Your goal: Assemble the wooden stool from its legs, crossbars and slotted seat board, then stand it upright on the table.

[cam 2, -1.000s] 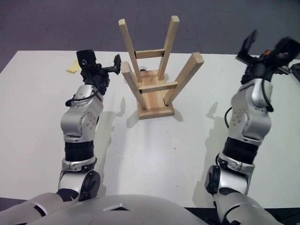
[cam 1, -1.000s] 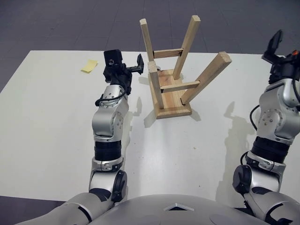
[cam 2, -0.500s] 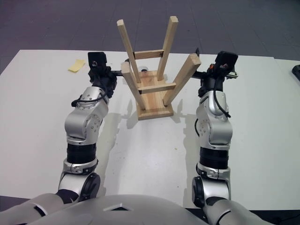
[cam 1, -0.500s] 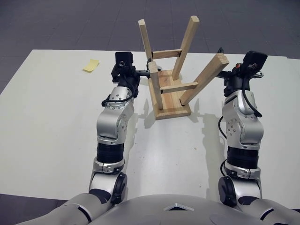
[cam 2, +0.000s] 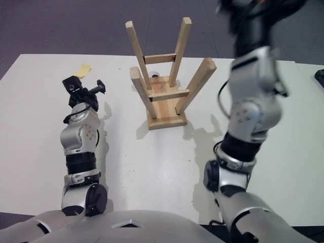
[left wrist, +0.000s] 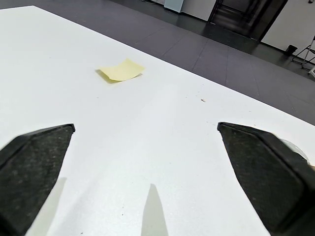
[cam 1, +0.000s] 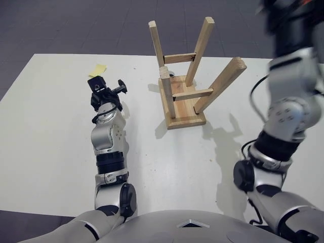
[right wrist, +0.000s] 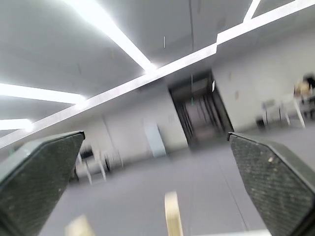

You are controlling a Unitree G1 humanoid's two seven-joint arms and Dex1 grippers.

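The wooden stool stands upside down on the white table (cam 1: 50,147), its slotted seat board (cam 1: 186,110) flat and its legs pointing up. Three legs stand near upright; the right leg (cam 1: 220,84) leans outward. Crossbars (cam 1: 181,57) (cam 1: 195,93) join the legs. My left gripper (cam 1: 108,89) hovers low over the table, left of the stool and apart from it, open with nothing between its fingers (left wrist: 29,167). My right arm (cam 1: 293,71) is raised high at the right, above the stool's level. Its gripper (right wrist: 157,187) is open and points at the room's ceiling, with a leg tip (right wrist: 172,216) below it.
A yellow paper note (cam 1: 97,70) lies on the table far left of the stool, just beyond my left gripper. A small clear round thing (cam 1: 172,75) lies behind the seat board. Dark floor lies past the far table edge.
My left gripper has drawn back to the left, away from the stool's near leg. My right arm has swung up from beside the leaning leg to high above. The stool has not moved.
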